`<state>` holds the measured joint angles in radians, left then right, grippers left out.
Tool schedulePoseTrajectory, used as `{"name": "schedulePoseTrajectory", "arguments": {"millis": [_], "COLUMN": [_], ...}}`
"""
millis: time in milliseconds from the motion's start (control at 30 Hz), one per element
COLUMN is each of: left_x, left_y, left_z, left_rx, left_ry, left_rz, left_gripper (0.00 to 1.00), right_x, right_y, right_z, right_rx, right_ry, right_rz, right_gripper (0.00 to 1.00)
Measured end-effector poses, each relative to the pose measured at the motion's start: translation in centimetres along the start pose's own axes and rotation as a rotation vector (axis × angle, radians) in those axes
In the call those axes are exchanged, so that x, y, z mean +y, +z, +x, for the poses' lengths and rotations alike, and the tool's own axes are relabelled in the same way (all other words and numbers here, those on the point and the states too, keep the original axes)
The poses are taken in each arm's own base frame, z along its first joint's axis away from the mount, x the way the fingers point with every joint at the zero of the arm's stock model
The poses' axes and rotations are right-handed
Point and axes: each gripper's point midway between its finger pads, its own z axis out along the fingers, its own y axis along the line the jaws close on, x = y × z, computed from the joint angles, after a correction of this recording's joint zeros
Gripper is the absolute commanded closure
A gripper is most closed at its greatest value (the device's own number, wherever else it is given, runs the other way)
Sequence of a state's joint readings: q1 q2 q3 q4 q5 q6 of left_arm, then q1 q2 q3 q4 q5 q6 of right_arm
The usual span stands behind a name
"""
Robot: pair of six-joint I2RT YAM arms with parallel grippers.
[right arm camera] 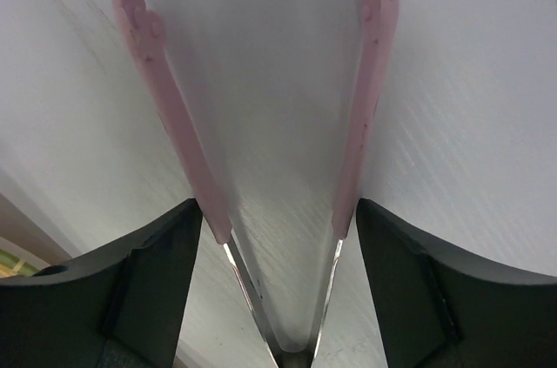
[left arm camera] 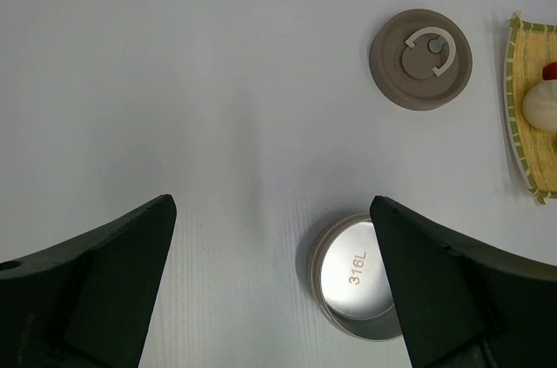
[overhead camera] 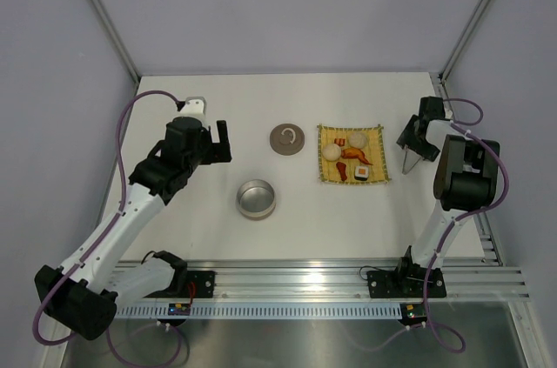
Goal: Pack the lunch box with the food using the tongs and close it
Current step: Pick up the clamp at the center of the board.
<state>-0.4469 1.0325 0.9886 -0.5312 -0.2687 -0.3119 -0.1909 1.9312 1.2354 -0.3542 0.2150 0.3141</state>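
Reading this as the opening of the packing step, I have the tongs [right arm camera: 181, 137] in the right gripper [right arm camera: 277, 207] and nothing in the lunch box [overhead camera: 256, 199] yet. On the right wrist view the two fingers bear against the outer sides of the tongs' arms near the joined end. The pink tips stand well apart over the table [right arm camera: 452, 81], so I judge the grip holds the tool without squeezing it closed. From above, that gripper sits just off the right side of the yellow mat [overhead camera: 326, 133], where the food [overhead camera: 333, 150] lies: cream balls, orange and red bits, and a sushi piece at the near right corner. The tin stands open and empty near the table's middle, to the near left of the mat. Its lid [overhead camera: 287, 138] lies separately just beyond it, ring handle up. The left gripper [left arm camera: 271, 201] hangs with its fingers spread wide and nothing between them, above the table to the left of tin and lid. My next move, as I see it, is to swing the right arm left over the mat and lower the open tips either side of one piece. Then I squeeze just enough to pinch it without letting the tongs slip in the fingers. The round balls look likeliest to roll out, so I would close gently.
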Motion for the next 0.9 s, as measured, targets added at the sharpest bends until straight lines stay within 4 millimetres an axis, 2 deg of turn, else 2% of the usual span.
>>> {"name": "schedulePoseTrajectory", "arguments": {"millis": [67, 167, 200, 233, 267, 367, 467, 567, 667, 767, 833, 900], "left_x": [0.0, 0.0, 0.0, 0.0, 0.1, 0.1, 0.0, 0.0, 0.0, 0.0, 0.0, 0.0], "left_y": [-0.1, -0.1, -0.1, -0.1, -0.2, -0.2, -0.2, -0.2, -0.3, -0.4, -0.5, -0.5], "left_z": [0.0, 0.0, 0.0, 0.0, 0.1, 0.1, 0.2, 0.2, 0.1, 0.0, 0.0, 0.0], "left_rx": [-0.001, -0.001, -0.001, 0.0, 0.001, 0.002, 0.006, 0.006, 0.002, -0.001, -0.002, -0.001], "left_ry": [0.0, 0.0, 0.0, 0.0, 0.0, -0.002, -0.001, -0.002, -0.003, -0.003, -0.004, -0.004], "left_rz": [0.0, 0.0, 0.0, 0.0, 0.0, 0.0, 0.002, 0.002, 0.004, 0.005, 0.006, 0.009], "left_gripper": [0.01, 0.01, 0.01, 0.01, 0.01, 0.01, 0.01, 0.01, 0.01, 0.01, 0.01, 0.01], "right_x": [-0.1, -0.1, 0.0, 0.0, 0.1, 0.2, 0.1, 0.4, 1.1, 2.7, 3.8, 5.1], "right_y": [-0.1, -0.1, -0.1, -0.1, -0.2, -0.6, -1.6, -4.1, -8.2, -13.4, -16.1, -18.5], "right_z": [0.2, 0.1, 0.1, 0.1, 0.1, 0.4, 1.1, 1.0, -0.3, -1.6, -1.4, 0.2], "right_rx": [0.0, -0.002, -0.002, -0.002, 0.0, 0.015, 0.061, 0.084, 0.057, 0.005, -0.009, 0.012], "right_ry": [0.003, 0.004, 0.006, 0.004, 0.009, 0.017, 0.02, 0.029, 0.037, 0.013, -0.022, -0.071], "right_rz": [0.001, -0.001, -0.002, -0.002, -0.009, -0.019, -0.02, -0.052, -0.112, -0.191, -0.233, -0.282], "right_gripper": [0.36, 0.48, 0.63, 0.71, 0.84, 1.0, 1.0, 1.0, 0.98, 0.96, 0.95, 0.91]}}
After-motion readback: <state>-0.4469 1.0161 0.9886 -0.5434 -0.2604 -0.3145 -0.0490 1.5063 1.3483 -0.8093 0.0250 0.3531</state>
